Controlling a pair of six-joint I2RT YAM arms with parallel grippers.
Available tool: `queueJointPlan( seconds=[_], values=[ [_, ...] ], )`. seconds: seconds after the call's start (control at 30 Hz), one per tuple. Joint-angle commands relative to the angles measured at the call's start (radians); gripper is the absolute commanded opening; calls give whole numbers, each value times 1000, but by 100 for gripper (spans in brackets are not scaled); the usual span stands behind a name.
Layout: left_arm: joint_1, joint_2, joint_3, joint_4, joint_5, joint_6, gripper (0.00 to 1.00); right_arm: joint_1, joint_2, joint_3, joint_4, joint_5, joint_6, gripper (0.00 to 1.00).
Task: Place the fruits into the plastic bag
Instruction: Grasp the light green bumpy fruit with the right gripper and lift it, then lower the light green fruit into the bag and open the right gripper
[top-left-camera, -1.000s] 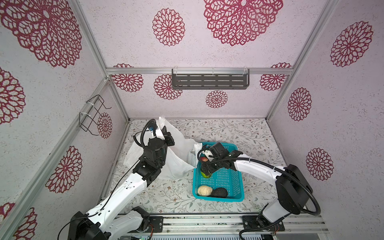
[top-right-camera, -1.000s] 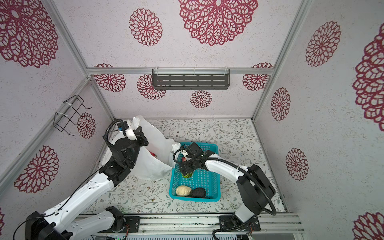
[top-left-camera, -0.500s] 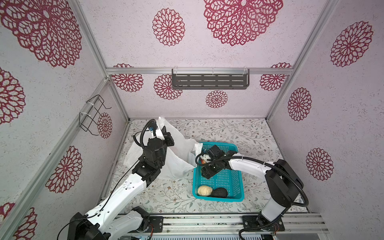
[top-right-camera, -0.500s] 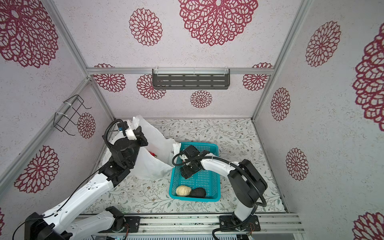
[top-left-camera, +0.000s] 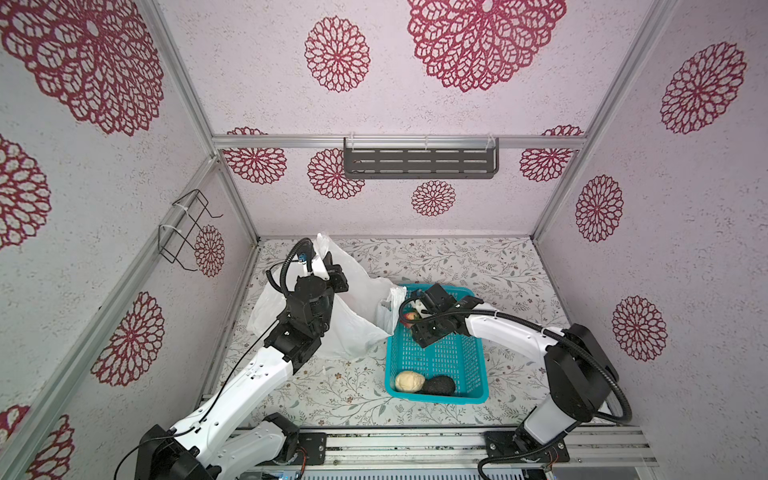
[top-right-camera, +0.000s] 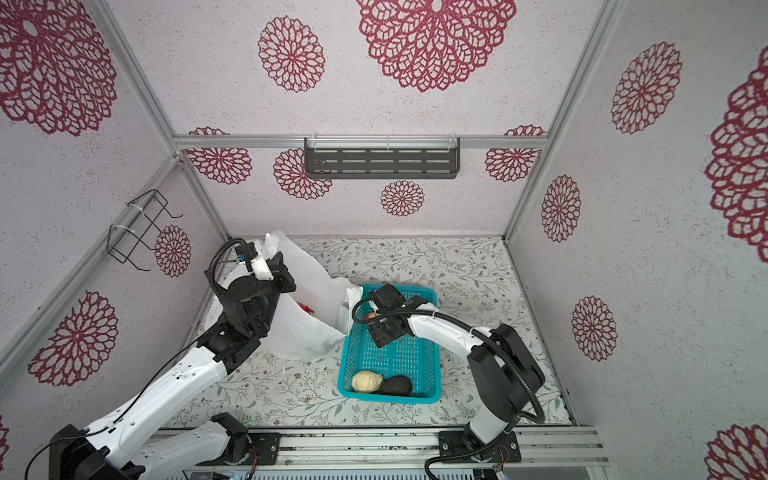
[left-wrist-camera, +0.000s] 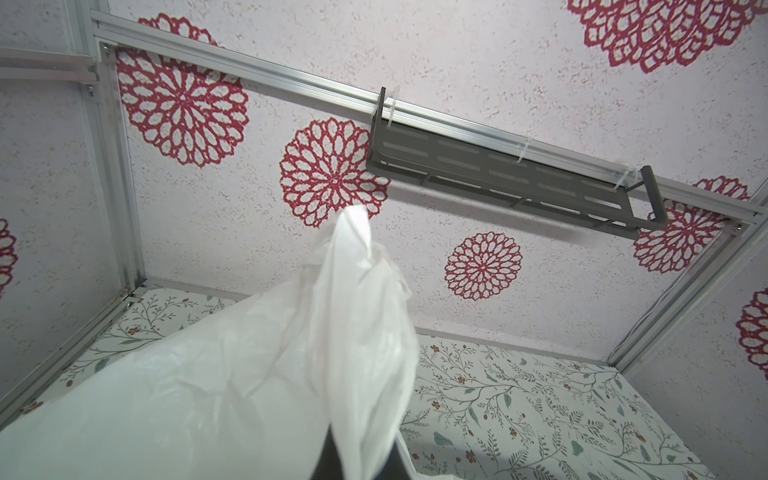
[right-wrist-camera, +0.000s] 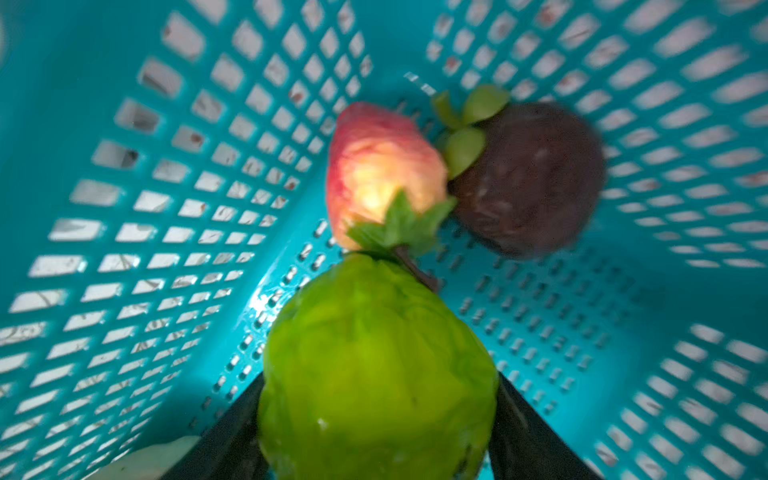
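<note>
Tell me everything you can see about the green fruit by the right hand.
The green fruit is roundish, bright green, faintly ridged and slightly glossy, though blurred. It sits in the turquoise basket between the two black fingers of the right hand, which lie against its sides. The stem end of a red-yellow fruit appears to touch it.

Right jaws low in the basket (top-right-camera: 401, 353), small red fruit (top-right-camera: 369, 316) just beside them, cream lump (top-right-camera: 367, 381) and dark avocado (top-right-camera: 395, 385) well apart; left jaws pinch the plastic bag (top-right-camera: 299, 332)

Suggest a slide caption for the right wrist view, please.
Right gripper straddling a green fruit in the turquoise basket, red-pink fruit and dark fruit nearby.
</note>
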Motion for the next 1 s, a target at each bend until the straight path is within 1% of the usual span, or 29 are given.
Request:
queueJointPlan(
  seconds=[0.0, 0.1, 0.17, 0.23, 0.3, 0.43, 0.57, 0.63, 0.67, 0.73, 0.77, 0.8, 0.87, 0.97],
  values=[
    [-7, -10, 3, 0, 5, -11, 0, -10, -117, 111, -11, 158, 10, 45],
    [-6, -14, -1, -2, 7, -10, 0, -8, -145, 189, 54, 152, -10, 45],
    [-6, -20, -7, -1, 6, -15, 0, -5, -133, 250, 125, 74, -18, 45],
    [-6, -26, -11, 0, 4, -21, 0, 7, -80, 333, 150, -32, -18, 45],
    [-6, -31, -16, 0, 4, -26, 0, 31, 8, 451, 142, -148, -19, 46],
    [-6, -37, -22, 0, 3, -40, 0, 77, 206, 649, 111, -426, -9, 48],
    [-6, -35, -20, 1, 12, -47, 0, 100, 425, 860, 21, -665, -15, 49],
    [-7, -30, -19, 0, 18, -49, 0, 114, 534, 977, -52, -780, -54, 50],
    [-6, -25, -16, -1, 19, -50, 0, 122, 590, 1029, -94, -820, -85, 53],
    [-7, -17, -13, -3, 24, -50, 0, 137, 648, 1055, -110, -854, -129, 56],
    [-8, -13, -10, -3, 25, -51, 0, 139, 662, 1040, -92, -863, -124, 61],
    [-9, -11, -10, -3, 26, -51, 0, 139, 674, 1028, -80, -869, -112, 63],
    [-7, -8, -8, -2, 26, -52, 0, 139, 683, 999, -49, -911, -96, 66],
    [-7, -4, -9, 0, 27, -56, 0, 139, 688, 985, -35, -891, -81, 67]
  ],
)
